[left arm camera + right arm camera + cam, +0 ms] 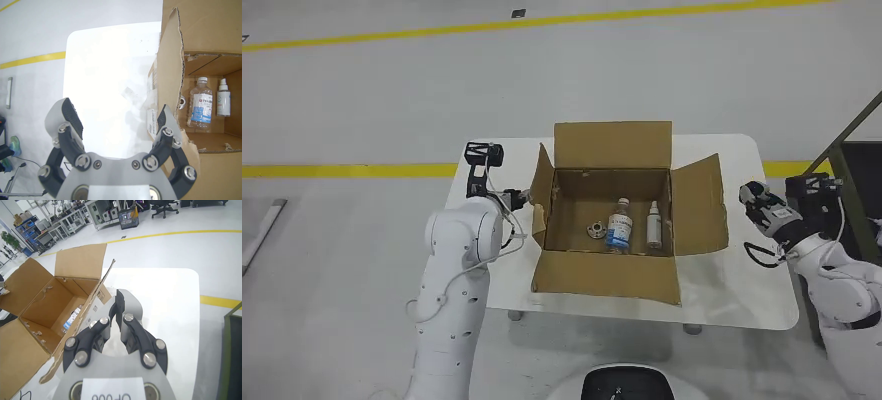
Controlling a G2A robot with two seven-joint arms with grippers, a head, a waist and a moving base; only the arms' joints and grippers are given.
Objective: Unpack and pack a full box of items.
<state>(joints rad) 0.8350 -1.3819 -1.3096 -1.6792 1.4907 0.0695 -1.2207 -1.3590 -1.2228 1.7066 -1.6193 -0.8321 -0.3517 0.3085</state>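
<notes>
An open cardboard box (607, 275) stands in the middle of the white table (742, 290), all flaps folded outward. On its floor lie a clear bottle with a blue label (619, 225), a white spray bottle (654, 224) and a small metal ring part (595, 230). My left gripper (117, 117) is open over bare table beside the box's left flap (170, 75), one finger close to the flap's torn edge. The bottle (201, 106) and spray bottle (223, 100) lie just past that flap. My right gripper (118, 306) is shut on nothing, to the right of the box's right flap (98, 289).
A dark green frame (232, 351) stands just off the table's right edge. Bare table lies on both sides of the box. Yellow floor lines run behind the table, and benches and chairs stand far back in the room.
</notes>
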